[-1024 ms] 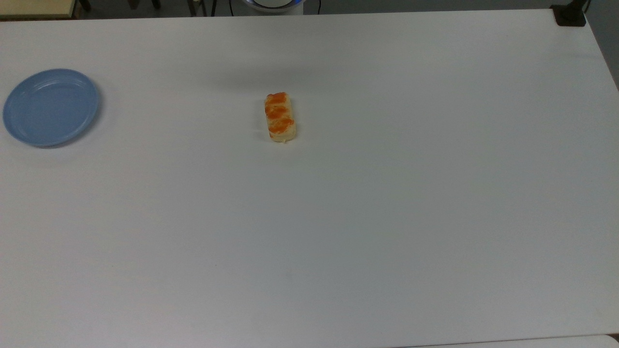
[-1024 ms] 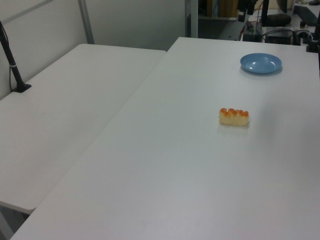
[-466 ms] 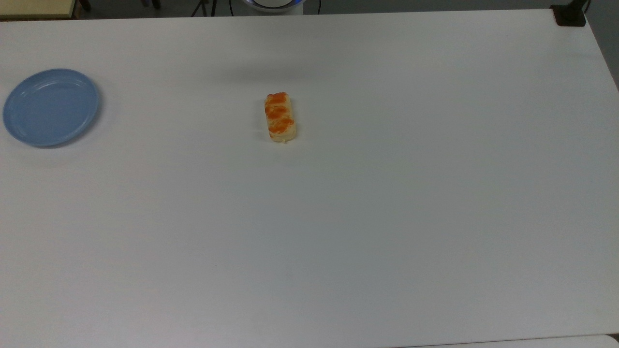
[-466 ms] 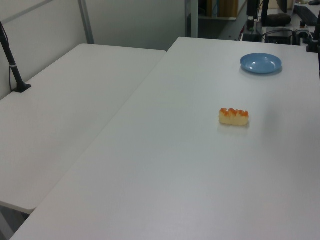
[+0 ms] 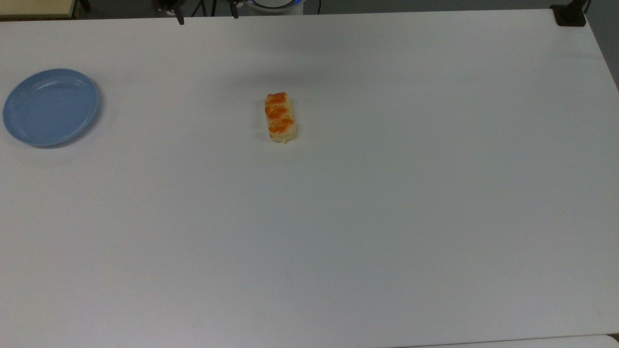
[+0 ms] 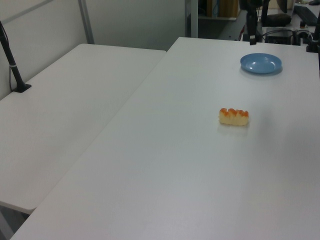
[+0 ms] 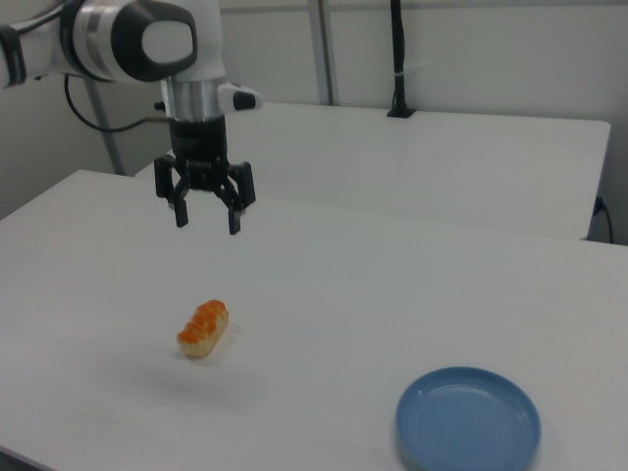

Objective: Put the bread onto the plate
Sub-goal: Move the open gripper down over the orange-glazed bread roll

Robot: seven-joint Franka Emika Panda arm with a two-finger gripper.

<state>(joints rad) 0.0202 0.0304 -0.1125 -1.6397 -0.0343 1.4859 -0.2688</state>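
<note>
1. Below and apart from gripper [image 7: 206,218], fingers spread wide, holding nothing: bread [image 7: 203,329] lying flat on table [image 7: 324,294].
2. Farther off, toward the right view's lower right: plate [image 7: 468,425].
3. Best approach: descend centred, straddling the narrow sides.

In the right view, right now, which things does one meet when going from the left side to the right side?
The bread on the table, then the open gripper hanging above the table slightly further right, then the plate near the right view's lower right.
</note>
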